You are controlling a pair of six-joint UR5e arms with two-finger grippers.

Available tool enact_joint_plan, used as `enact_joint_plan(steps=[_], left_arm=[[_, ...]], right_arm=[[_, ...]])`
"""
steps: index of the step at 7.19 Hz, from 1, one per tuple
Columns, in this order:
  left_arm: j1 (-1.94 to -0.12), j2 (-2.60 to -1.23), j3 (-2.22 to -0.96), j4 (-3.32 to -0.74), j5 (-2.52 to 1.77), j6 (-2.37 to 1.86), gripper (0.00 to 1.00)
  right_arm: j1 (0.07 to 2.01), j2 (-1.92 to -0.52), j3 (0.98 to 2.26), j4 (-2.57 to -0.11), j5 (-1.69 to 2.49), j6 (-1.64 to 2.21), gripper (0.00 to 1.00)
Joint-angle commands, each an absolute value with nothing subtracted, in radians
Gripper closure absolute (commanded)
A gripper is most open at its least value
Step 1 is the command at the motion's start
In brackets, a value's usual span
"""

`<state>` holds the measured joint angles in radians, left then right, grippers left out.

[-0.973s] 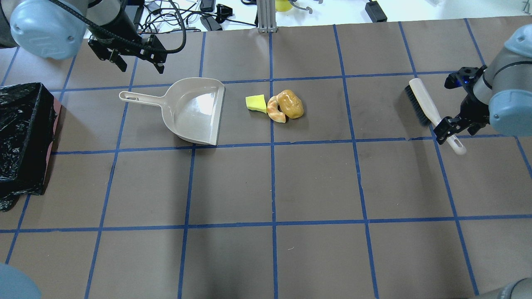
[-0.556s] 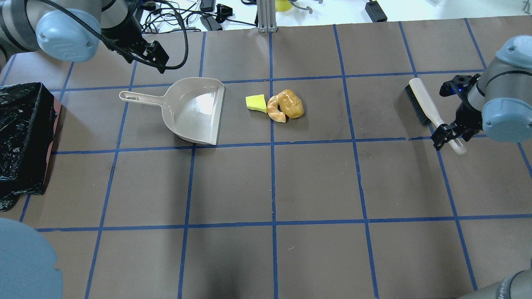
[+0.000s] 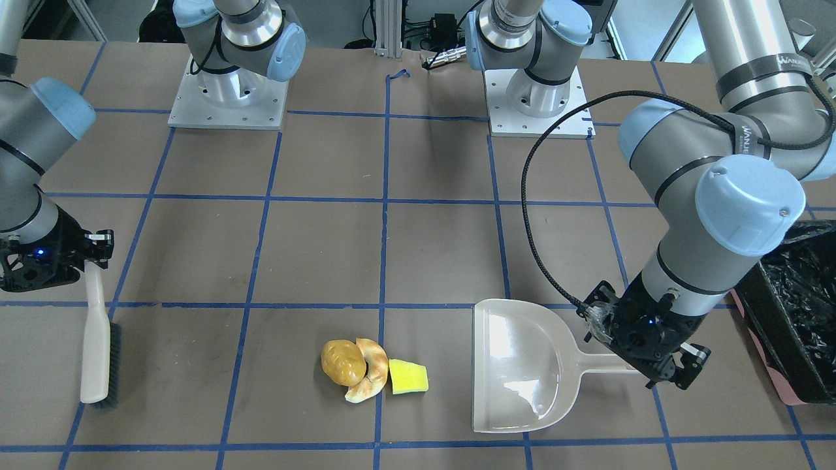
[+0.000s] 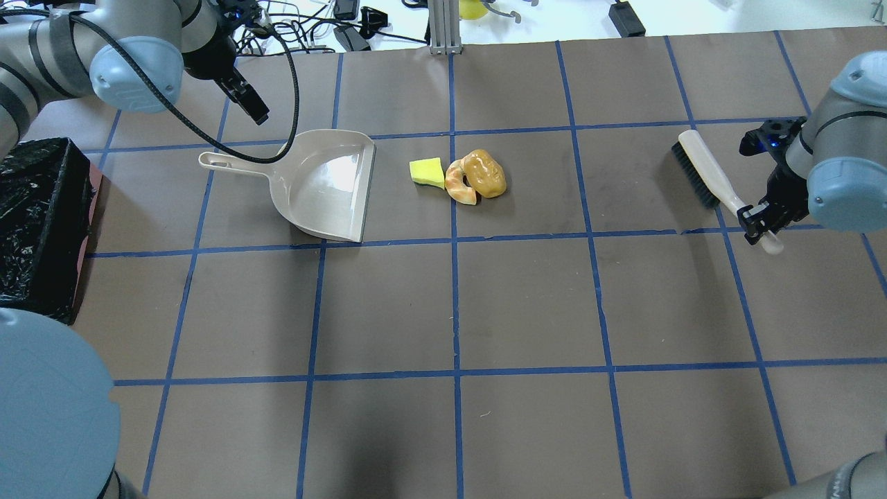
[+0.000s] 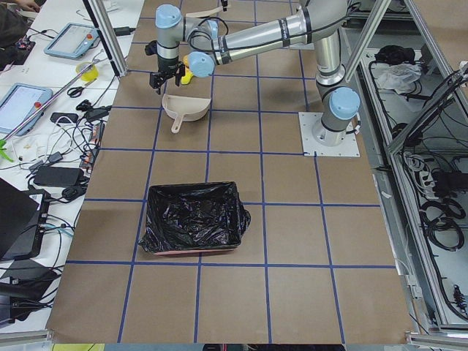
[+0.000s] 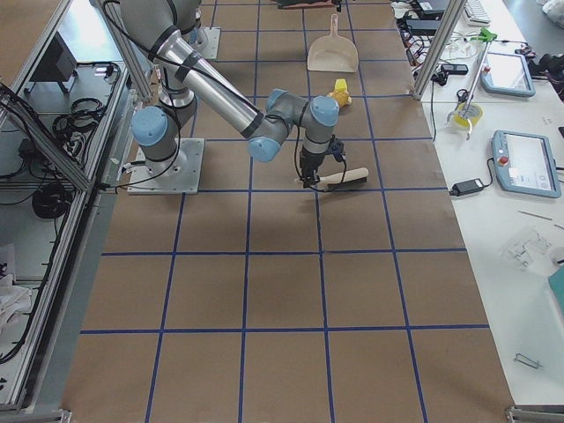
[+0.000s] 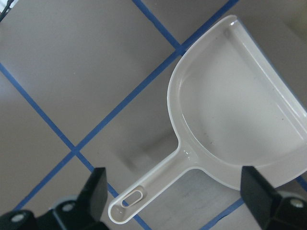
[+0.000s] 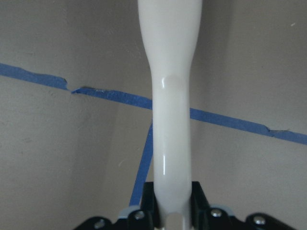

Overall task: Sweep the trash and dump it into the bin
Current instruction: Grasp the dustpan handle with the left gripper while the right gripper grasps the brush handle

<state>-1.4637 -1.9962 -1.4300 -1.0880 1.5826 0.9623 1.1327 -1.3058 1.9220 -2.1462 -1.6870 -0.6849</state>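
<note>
The trash lies together mid-table: a golden-brown lump (image 4: 485,173), a tan croissant piece (image 4: 459,187) and a yellow sponge wedge (image 4: 426,172). The beige dustpan (image 4: 326,184) lies just left of them, its mouth facing them. My left gripper (image 4: 249,102) is open and hovers above the dustpan handle (image 7: 144,191); in the left wrist view the handle lies between the wide-spread fingers (image 7: 98,189). My right gripper (image 4: 760,220) is shut on the white handle of the brush (image 4: 701,170), which rests on the table at the right. The black-lined pink bin (image 4: 86,235) stands at the far left edge.
The table is brown paper with a blue tape grid. Cables and small devices lie beyond the far edge (image 4: 332,28). A metal post (image 4: 443,28) stands at the far middle. Both arm bases (image 3: 535,98) are bolted at the robot's side of the table.
My left gripper has turned and moved over the dustpan handle. My right gripper has closed on the brush handle, and the brush has shifted slightly.
</note>
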Motion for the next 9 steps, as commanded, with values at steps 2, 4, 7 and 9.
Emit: enact_joint_plan(steps=[2, 4, 7, 9], left_arm=[[-1.437, -2.049, -1.424, -1.069, 1.559, 1.356, 0.0], [-1.419, -2.052, -1.437, -1.078, 1.607, 1.472, 0.22], [-1.414, -2.085, -1.483, -1.068, 1.62, 1.543, 0.06], [-1.414, -2.088, -1.502, -1.062, 1.623, 1.641, 0.03]], right_arm=[[1.158, -1.38, 1.866, -2.053, -1.712, -0.57, 1.0], [1.315, -1.388, 1.804, -1.904, -1.814, -0.328, 1.0], [1.562, -1.228, 1.657, -1.806, -1.871, 0.057, 1.0], [1.716, -1.105, 1.509, -1.694, -1.829, 0.351, 1.0]])
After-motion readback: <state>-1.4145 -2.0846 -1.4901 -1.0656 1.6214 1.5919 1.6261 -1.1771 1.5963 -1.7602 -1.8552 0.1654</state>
